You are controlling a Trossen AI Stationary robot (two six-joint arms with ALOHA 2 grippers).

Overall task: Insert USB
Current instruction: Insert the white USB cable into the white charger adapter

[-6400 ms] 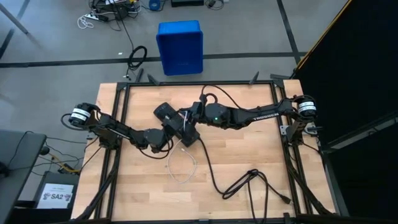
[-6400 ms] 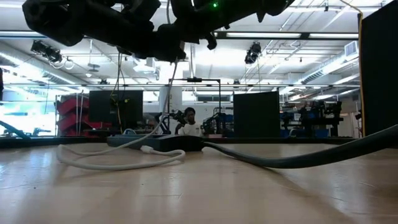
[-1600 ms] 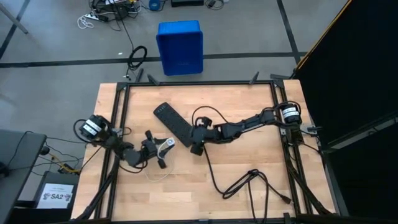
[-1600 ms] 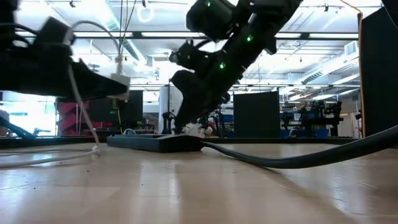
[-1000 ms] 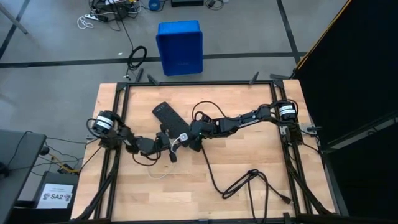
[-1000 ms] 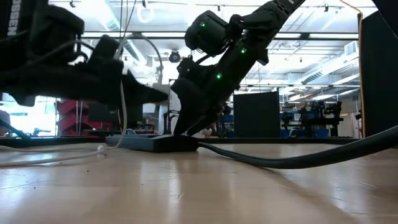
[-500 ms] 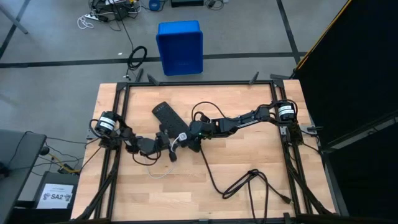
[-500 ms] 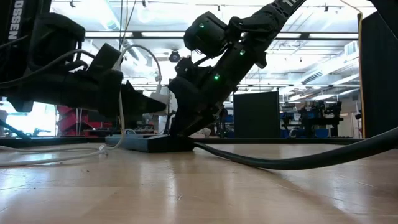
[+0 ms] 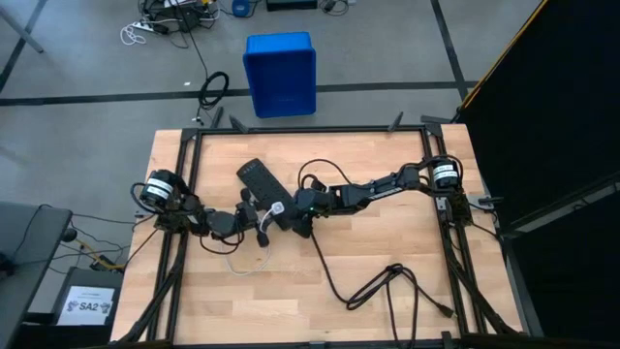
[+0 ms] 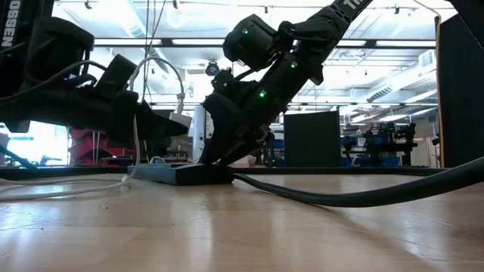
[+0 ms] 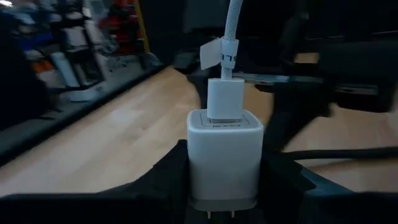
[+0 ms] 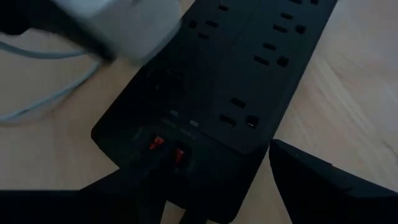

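The left tool (image 11: 225,186) squeezes the white charger block (image 11: 224,158), with the USB cable (image 11: 233,28) already plugged in. It hangs just above the black power strip (image 9: 260,179), not in a hole yet. The right tool (image 9: 298,221) sits at the strip's end; I cannot tell its grip. Only the right wrist view shows the empty holes.

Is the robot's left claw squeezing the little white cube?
Touching. In the left wrist view, the charger block sits clamped between the left gripper's dark fingers, pressed against both its sides, with the white cable plugged into it.
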